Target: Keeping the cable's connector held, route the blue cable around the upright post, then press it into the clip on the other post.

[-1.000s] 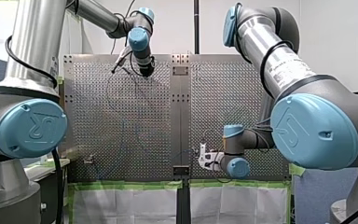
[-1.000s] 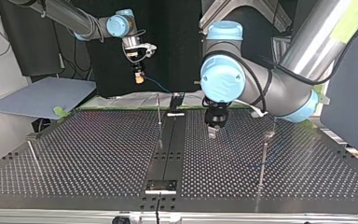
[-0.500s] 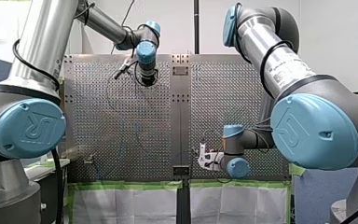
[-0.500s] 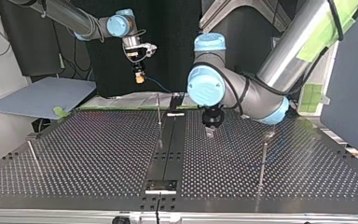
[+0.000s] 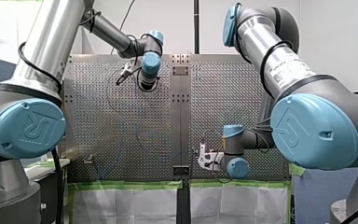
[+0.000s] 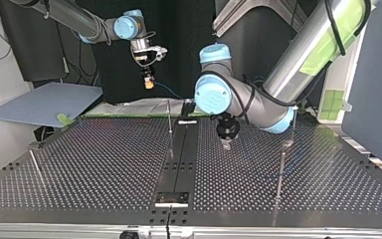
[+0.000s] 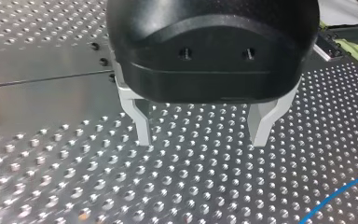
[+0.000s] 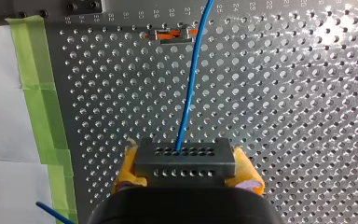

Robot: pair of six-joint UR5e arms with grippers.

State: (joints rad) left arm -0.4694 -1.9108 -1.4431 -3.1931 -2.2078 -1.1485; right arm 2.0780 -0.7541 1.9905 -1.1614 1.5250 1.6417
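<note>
My right gripper (image 8: pixel 186 179) has its yellow pads shut on the dark grey connector (image 8: pixel 185 158). The blue cable (image 8: pixel 191 84) runs out of that connector over the perforated plate. In the top view this gripper (image 6: pixel 148 84) hangs above the table's far edge, and the cable (image 6: pixel 166 90) slopes down from it. My left gripper (image 7: pixel 200 135) stands open just above the plate with nothing between its metal fingers (image 7: pixel 142 126); a stretch of cable (image 7: pixel 345 191) lies off to one side. It (image 6: pixel 226 144) sits right of the thin upright post (image 6: pixel 169 117) in the top view.
Another post (image 6: pixel 281 172) with a clip part (image 6: pixel 288 143) stands at the top view's right, and a third post (image 6: pixel 36 160) at its left. An orange-and-grey clip (image 8: pixel 175 34) is ahead of my right gripper. Green tape (image 8: pixel 42 93) lines the plate's edge.
My left arm has swung toward the table's middle, rightward in the front view, with its gripper staying open above the plate. My right arm and the connector have not moved.
</note>
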